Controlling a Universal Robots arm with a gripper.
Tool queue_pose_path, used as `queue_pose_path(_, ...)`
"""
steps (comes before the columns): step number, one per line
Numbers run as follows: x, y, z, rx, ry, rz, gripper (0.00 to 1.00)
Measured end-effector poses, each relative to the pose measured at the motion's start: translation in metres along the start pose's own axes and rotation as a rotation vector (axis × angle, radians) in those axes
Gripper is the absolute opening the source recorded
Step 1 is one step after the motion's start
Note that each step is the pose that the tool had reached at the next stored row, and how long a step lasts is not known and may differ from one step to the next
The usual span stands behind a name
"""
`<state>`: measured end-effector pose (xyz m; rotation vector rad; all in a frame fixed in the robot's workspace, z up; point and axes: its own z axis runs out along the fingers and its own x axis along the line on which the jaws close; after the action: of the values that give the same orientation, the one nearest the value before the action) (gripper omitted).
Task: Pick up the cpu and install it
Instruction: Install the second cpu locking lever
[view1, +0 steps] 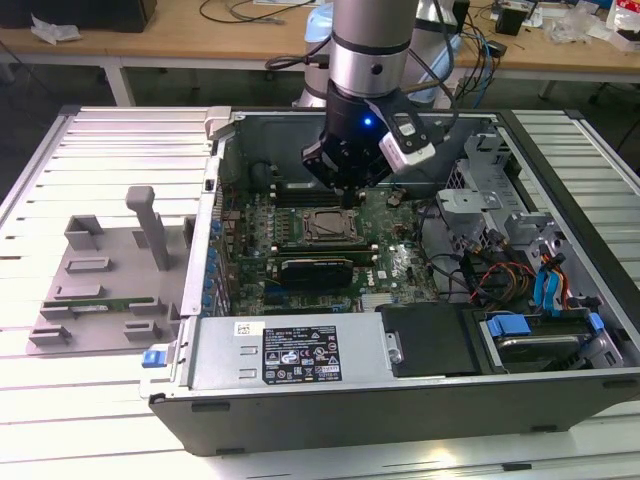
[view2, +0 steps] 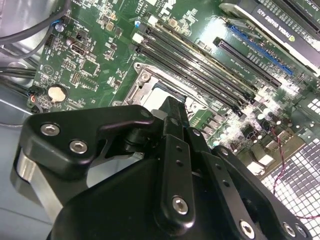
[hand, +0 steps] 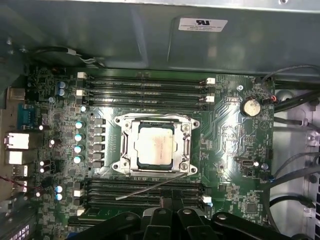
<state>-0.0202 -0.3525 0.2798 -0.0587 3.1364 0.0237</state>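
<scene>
The cpu (hand: 155, 145) lay flat inside the metal frame of the socket (hand: 122, 150) on the motherboard (hand: 230, 135), its silvery lid facing up and its edges parallel to the frame. The gripper (view1: 350, 192) hung just above the socket, over the edge nearest the memory slots (hand: 145, 187), and touched nothing that could be made out. In the second wrist view the gripper (view2: 172, 107) showed its black fingers drawn together to a narrow tip with nothing between them.

Judged from how the chip sat, the placing looked done. What mattered for doing it well was that the chip rest level within the frame with no corner riding up, and that any lift of the arm go straight up, clear of the thin retention lever (hand: 150, 189) lying loose beside the socket.

The first wrist view looked squarely down on the socket and gave the chip's alignment, plus the coin cell (hand: 250, 106) off to one side. The exterior view gave the open computer case (view1: 300, 410), the arm's height above the board, and the grey fixture tray (view1: 100, 290) right beside the case.
</scene>
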Motion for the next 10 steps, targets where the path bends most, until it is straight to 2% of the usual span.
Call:
queue_pose_path(2,0.0001,-0.0051,0.0,-0.02,-0.0008,0.0,0.11)
queue_pose_path(6,0.0003,-0.012,0.0001,-0.0442,-0.0017,0.0,0.11)
queue_pose_path(8,0.0005,-0.0159,0.0001,-0.0613,-0.0023,0.0,0.11)
queue_pose_path(9,0.0006,-0.0175,0.0001,-0.0706,-0.0027,0.0,0.11)
queue_pose_path(10,0.0007,-0.0202,0.0002,-0.0861,-0.0033,0.0,0.11)
